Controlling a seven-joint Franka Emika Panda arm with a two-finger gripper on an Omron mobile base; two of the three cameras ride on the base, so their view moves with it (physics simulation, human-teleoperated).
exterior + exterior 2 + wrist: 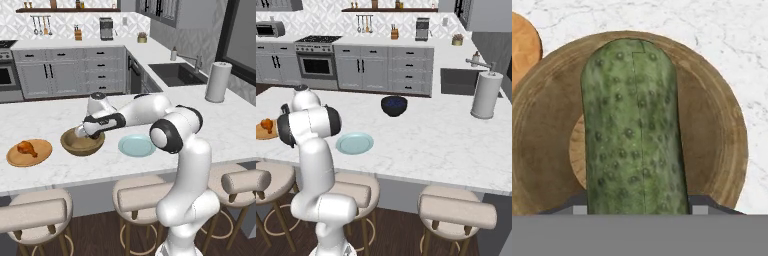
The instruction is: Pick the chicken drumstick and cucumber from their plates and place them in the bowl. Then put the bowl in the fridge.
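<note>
While jaws grip one cucumber (634, 130), one bowl (722, 130), two plates (29, 152)

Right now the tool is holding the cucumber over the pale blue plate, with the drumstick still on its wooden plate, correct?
Not quite. The tool has the cucumber over the wooden bowl, not the pale blue plate, which sits bare beside it. The hand view shows the bowl directly beneath the cucumber. The drumstick is indeed on its wooden plate.
</note>
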